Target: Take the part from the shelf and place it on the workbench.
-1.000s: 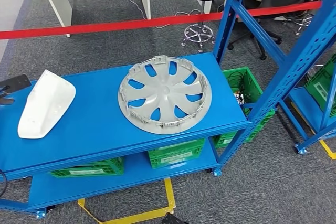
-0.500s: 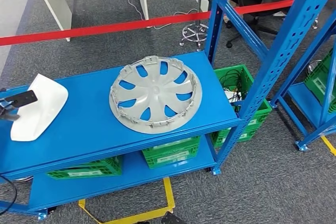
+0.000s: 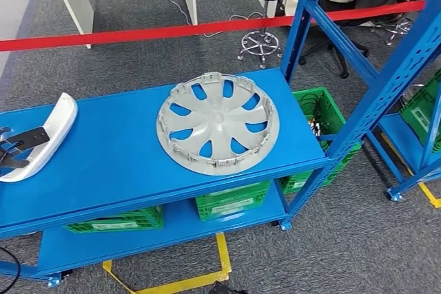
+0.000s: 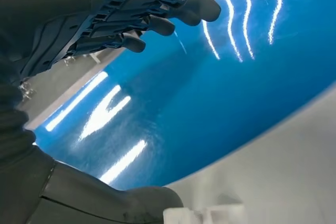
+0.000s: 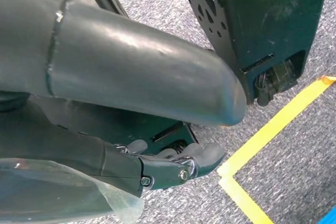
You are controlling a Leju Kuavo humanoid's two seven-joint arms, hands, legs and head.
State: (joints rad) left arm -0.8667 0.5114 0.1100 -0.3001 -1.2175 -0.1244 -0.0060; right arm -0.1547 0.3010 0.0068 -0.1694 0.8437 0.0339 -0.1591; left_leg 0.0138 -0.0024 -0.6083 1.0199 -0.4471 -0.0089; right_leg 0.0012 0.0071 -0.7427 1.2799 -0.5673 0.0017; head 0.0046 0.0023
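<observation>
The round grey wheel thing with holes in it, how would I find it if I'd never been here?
Look at the blue metal shelf in front of the red barrier tape. On its upper deck, toward the right end, lies the round grey plastic wheel cover, flat with curved spokes. Its neighbour, the white curved plastic part at the far left, is white and has no holes.
</observation>
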